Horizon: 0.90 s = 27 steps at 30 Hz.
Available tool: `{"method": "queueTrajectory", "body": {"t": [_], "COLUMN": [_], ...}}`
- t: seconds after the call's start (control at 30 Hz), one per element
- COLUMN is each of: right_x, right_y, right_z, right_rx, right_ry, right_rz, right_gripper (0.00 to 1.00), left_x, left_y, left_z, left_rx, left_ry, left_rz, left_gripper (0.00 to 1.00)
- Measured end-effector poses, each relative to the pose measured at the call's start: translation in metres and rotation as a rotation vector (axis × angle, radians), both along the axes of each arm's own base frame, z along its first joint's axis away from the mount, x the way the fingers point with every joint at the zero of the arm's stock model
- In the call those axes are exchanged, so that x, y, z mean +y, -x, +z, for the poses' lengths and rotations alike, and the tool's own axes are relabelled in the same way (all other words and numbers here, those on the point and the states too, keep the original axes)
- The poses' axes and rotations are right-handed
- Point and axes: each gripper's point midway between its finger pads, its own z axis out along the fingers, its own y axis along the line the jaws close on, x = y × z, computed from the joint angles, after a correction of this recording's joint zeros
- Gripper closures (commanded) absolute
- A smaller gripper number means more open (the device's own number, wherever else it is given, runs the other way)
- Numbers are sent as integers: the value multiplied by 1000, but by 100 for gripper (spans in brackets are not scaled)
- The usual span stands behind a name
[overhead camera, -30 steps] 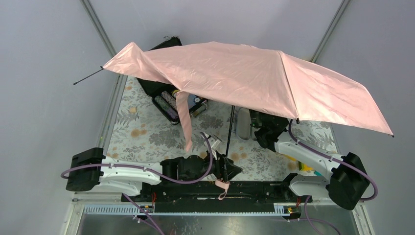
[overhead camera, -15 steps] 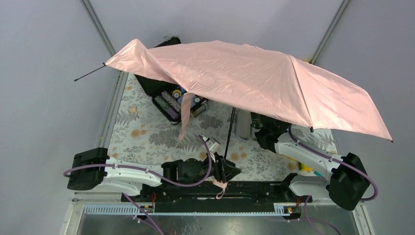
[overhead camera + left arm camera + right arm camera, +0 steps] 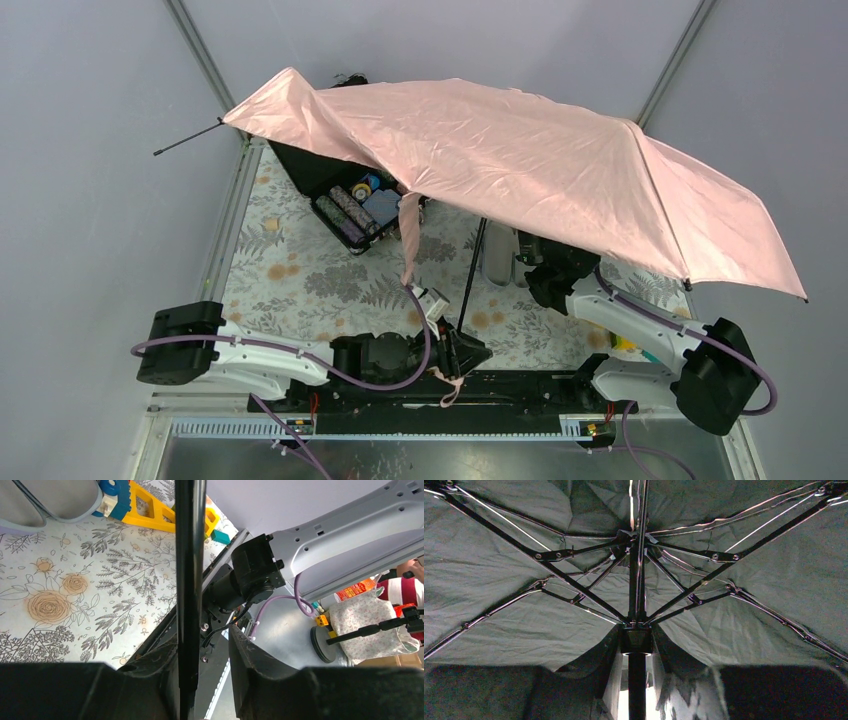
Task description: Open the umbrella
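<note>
While umbrella [image 3: 520,150] hangs mostly spread | left jaws apart around shaft [image 3: 190,580] | right jaws: cannot tell

The left arm [image 3: 250,355] is laid low along the near edge and reached toward the middle, with the left gripper [image 3: 202,640] pointed toward the right arm's base. Its fingers [image 3: 250,670] are set either side of the umbrella [image 3: 520,160] shaft. A gap is seen beside one, so a grip cannot be confirmed. The right arm [image 3: 640,322] is stretched forward and inward. The right gripper [image 3: 636,647] is pointed upward and clamped on the shaft.
</note>
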Motion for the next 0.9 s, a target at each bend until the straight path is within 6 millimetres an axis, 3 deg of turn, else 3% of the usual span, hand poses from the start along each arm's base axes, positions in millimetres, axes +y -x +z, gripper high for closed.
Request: {"method": "queueTrajectory", "body": {"t": [0.17, 0.33, 0.47, 0.7, 0.9], "right_x": [-4, -5, -5, -7, -2], "right_y": [2, 1, 1, 3, 3], "right_z": [2, 1, -1, -18, -50], "right_rx": [-3, 2, 4, 34, 82], "right_ry": [-13, -16, -15, 14, 69], "right_rz": [-8, -13, -15, -16, 9], "right_gripper": [100, 100, 100, 66, 32], "left_x": [2, 2, 3, 6, 16], "left_y": [1, 2, 2, 7, 4], "left_z": [-6, -5, -6, -11, -20], "left_rx": [-1, 0, -9, -22, -8], "left_ry": [-12, -8, -10, -17, -24], "left_rz": [6, 11, 10, 2, 28], "left_gripper": [62, 98, 100, 100, 100]}}
